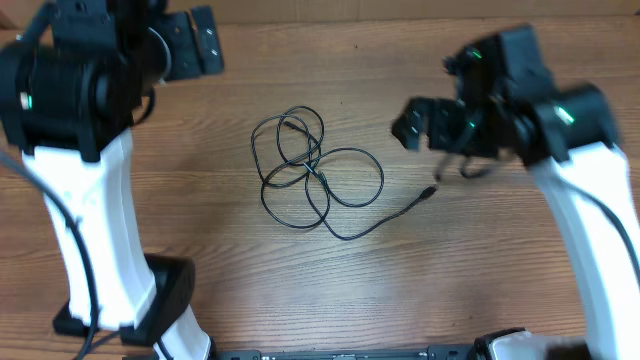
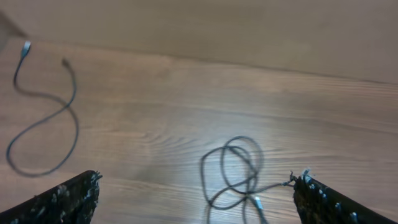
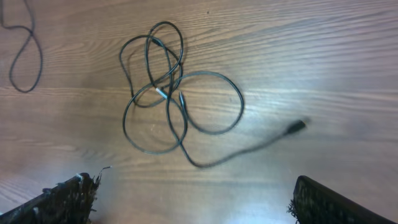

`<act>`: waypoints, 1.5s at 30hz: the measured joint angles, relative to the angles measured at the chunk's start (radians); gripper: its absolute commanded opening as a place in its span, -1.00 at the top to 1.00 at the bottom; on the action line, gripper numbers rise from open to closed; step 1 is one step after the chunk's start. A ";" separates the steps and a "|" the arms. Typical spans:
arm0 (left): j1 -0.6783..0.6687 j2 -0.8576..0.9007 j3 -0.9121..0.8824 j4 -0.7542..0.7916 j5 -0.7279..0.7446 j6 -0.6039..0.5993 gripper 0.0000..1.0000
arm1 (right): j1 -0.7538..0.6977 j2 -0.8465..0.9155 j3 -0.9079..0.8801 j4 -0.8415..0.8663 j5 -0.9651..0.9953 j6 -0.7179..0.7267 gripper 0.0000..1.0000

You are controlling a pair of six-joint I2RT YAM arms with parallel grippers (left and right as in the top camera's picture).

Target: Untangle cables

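Untangling not yet finished: black cables (image 1: 315, 170) lie knotted on the table (image 1: 480, 270), one plug (image 1: 430, 190) trailing beyond the knot toward the right pincer (image 3: 193, 190). It and the left pincer (image 2: 196, 182) hover released, empty. Likely next: draw the right pincer back.

We're looking at a wooden table (image 1: 330, 290) here, light brown, with the grain streaking left to right and darker bands running through it. In the left wrist view there's a soft patch of glare on the wood. Along the far edge we can see a paler strip (image 1: 400, 8), with a straight seam (image 2: 249, 65) where it meets the top. There's a tiny dark speck (image 1: 355, 45) toward the far side. There's also a dark bar (image 1: 340, 354) at the near edge, and we can't tell what it is.
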 measured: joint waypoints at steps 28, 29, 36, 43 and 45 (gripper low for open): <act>-0.252 0.101 -0.333 0.985 -0.385 0.093 -0.99 | 0.001 -0.366 0.000 -0.117 0.392 0.153 -1.00; -0.241 0.104 -0.333 0.989 -0.380 0.119 -0.99 | 0.001 -0.366 0.000 -0.115 0.399 0.153 -1.00; -0.164 0.110 -0.531 1.069 -0.326 0.284 -0.99 | 0.001 -0.357 0.000 -0.086 0.454 0.155 -0.99; -0.085 -0.008 -0.995 1.102 -0.297 0.253 -0.99 | 0.001 -0.291 0.000 -0.066 0.474 0.163 -1.00; -0.060 -0.094 -1.144 1.136 -0.259 0.225 -0.99 | 0.001 -0.262 0.000 -0.066 0.474 0.176 -1.00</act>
